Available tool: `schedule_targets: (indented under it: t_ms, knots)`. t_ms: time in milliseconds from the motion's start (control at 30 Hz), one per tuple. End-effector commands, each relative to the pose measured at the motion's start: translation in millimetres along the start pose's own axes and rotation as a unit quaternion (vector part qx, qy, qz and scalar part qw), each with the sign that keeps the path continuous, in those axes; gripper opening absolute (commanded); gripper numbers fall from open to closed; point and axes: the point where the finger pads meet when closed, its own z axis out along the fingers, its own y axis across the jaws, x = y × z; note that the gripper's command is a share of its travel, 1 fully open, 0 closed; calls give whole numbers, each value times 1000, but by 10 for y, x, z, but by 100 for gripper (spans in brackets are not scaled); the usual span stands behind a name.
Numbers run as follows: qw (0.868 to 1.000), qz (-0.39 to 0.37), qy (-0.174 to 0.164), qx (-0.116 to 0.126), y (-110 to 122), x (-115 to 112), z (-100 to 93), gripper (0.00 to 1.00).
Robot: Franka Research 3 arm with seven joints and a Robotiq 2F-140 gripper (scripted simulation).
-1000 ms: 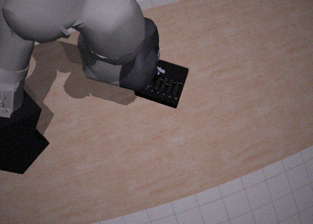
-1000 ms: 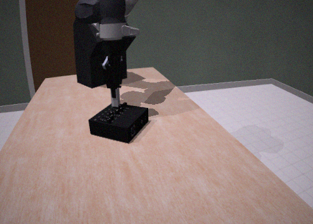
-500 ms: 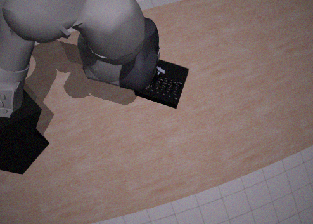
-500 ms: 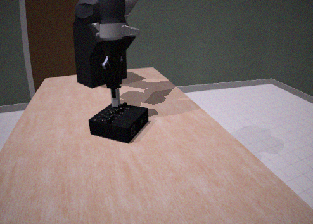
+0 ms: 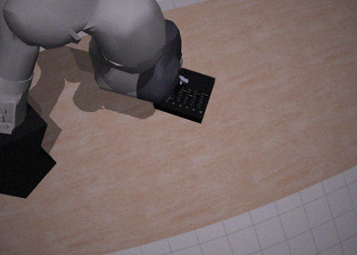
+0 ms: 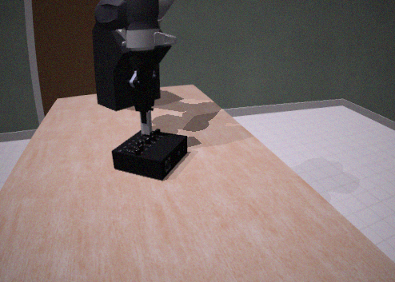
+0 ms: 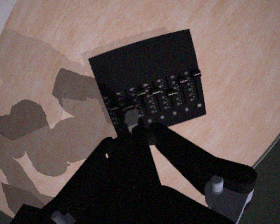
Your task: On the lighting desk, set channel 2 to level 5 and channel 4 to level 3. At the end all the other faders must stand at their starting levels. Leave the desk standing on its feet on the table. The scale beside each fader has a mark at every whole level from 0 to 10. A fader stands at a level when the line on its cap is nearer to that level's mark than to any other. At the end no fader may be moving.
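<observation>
The black lighting desk (image 5: 203, 81) (image 6: 137, 166) (image 7: 145, 62) stands flat on the table. In the wrist view its faders form a row, with caps at differing heights; the rightmost cap (image 7: 197, 74) is highest in the picture, and another cap (image 7: 172, 93) stands lower, towards the middle. Channel numbers and scale marks are too small to read. My gripper (image 6: 146, 130) (image 7: 133, 116) is shut with nothing between its fingers. It points down with its tips at the desk's top, over the left part of the fader row in the wrist view. They hide part of the tracks there; contact with a cap cannot be told.
The wooden table (image 5: 253, 131) (image 6: 200, 221) (image 7: 240, 30) extends around the desk. In the top view the arm (image 5: 130, 27) covers the desk's left part. The arm's black base (image 5: 22, 164) stands at the far left of that view.
</observation>
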Motion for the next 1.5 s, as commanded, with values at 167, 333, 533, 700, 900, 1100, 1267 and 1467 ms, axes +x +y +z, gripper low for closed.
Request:
schedule_targets:
  t_ms: [167,333,533,700,900,1100,1267,1467]
  knots:
    - [1000,3,1,1,-13,17,3,0]
    - [1000,3,1,1,-13,17,3,0]
    - [1000,3,1,1,-13,16,3,0]
    - [1000,3,1,1,-13,-1,3,0]
    - [1000,3,1,1,-13,-35,3,0]
    - [1000,3,1,1,-13,-43,3,0]
    - [1000,3,1,1,-13,-43,-11,0]
    - [1000,3,1,1,-13,-43,-134,0]
